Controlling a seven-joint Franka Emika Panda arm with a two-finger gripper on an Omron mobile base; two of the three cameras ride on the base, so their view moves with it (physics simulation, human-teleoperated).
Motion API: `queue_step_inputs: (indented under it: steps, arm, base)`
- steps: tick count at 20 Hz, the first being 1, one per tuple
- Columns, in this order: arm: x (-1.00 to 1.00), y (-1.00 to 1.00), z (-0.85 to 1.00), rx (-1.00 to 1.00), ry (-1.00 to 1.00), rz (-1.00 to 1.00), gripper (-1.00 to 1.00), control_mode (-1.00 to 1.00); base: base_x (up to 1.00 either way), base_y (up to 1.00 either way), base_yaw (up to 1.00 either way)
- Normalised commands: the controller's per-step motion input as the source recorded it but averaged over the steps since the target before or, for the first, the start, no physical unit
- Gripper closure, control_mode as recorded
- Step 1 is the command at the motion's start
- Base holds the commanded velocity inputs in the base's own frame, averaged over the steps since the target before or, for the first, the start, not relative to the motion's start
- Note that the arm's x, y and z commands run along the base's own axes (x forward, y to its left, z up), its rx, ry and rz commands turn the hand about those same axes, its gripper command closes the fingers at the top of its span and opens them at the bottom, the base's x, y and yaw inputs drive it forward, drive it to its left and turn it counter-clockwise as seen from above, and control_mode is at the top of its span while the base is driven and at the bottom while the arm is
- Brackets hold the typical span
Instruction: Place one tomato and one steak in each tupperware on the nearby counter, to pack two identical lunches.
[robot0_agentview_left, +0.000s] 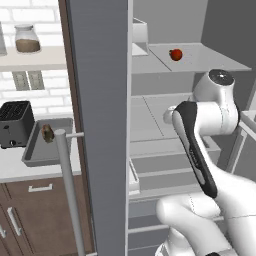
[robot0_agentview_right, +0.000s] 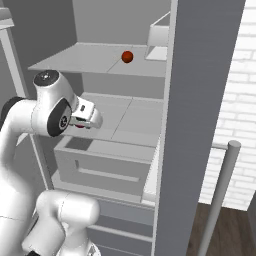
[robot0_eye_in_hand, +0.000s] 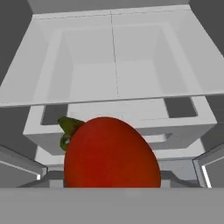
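A red tomato (robot0_eye_in_hand: 109, 153) with a green stem sits close up in the hand view, and my gripper (robot0_agentview_right: 85, 122) is shut on it. The gripper hangs inside the open fridge, above the white drawer (robot0_eye_in_hand: 118, 127) and in front of the middle shelf. A second tomato (robot0_agentview_left: 175, 54) (robot0_agentview_right: 127, 56) lies on the upper fridge shelf. On the pale counter (robot0_agentview_left: 30, 172) to the left stands a grey tupperware (robot0_agentview_left: 40, 152), with a small brown steak (robot0_agentview_left: 47, 133) near its far edge. The open fridge door partly hides the tupperware.
The grey fridge door (robot0_agentview_left: 100, 125) with its long bar handle (robot0_agentview_left: 67, 190) stands between the fridge and the counter. A dark toaster (robot0_agentview_left: 15, 122) sits left of the tupperware. A jar (robot0_agentview_left: 27, 39) stands on the wall shelf. A white bin (robot0_agentview_right: 159, 37) is on the inside of the fridge door.
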Motion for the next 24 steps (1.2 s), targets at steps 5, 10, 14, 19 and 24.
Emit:
queue_step_inputs:
  steps: [5,10,14,19,24]
  arm:
    - [-0.80,0.00,-0.44,0.00,0.04,0.02,1.00,1.00]
    - [0.00,0.00,0.00,0.00,0.00,0.00,1.00,1.00]
    - [0.00,0.00,0.00,0.00,0.00,0.00,1.00,1.00]
    - [0.00,0.00,0.00,0.00,0.00,0.00,1.00,1.00]
    - [0.00,0.00,0.00,0.00,0.00,0.00,1.00,1.00]
  base:
    - [-0.20,0.00,0.01]
    - [-1.00,0.00,0.08]
    - [-1.00,0.16,0.20]
    - [-0.94,0.48,0.39]
    - [-0.40,0.84,0.55]
